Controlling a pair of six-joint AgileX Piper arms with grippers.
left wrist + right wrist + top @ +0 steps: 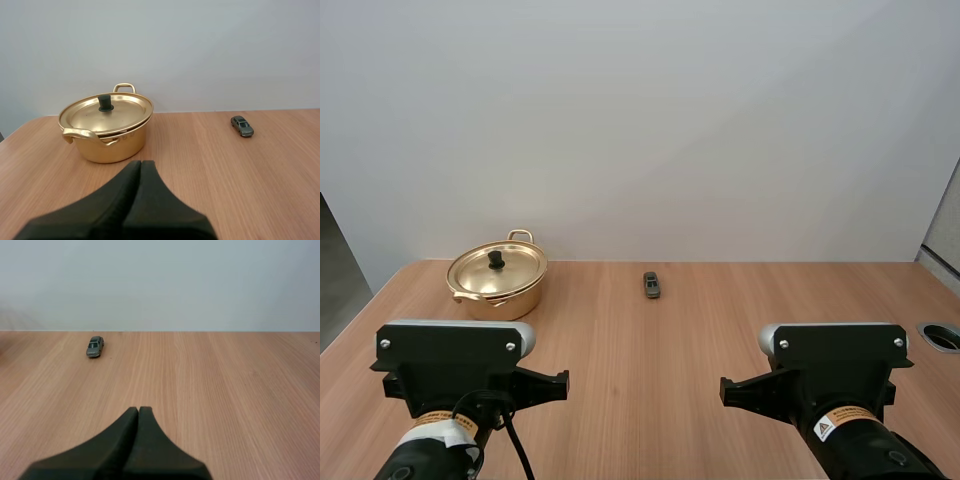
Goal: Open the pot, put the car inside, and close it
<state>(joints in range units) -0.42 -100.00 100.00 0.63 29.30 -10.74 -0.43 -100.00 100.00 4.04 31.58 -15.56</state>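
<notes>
The pot (498,283) is sitting near the far left corner of the table (650,390) with its lid (106,114) resting on it. The car (651,285) is lying near the middle of the far edge, well apart from the pot. The left gripper (140,163) and right gripper (138,409) are both hovering toward the near edge, each pressing its fingers together on nothing. The lid's knob (105,102) is looking small, so an off-centre pinch is likely to tip the lid or drag the pot. The car is lying low, so closing fingers are at risk of skidding it toward the far edge.
</notes>
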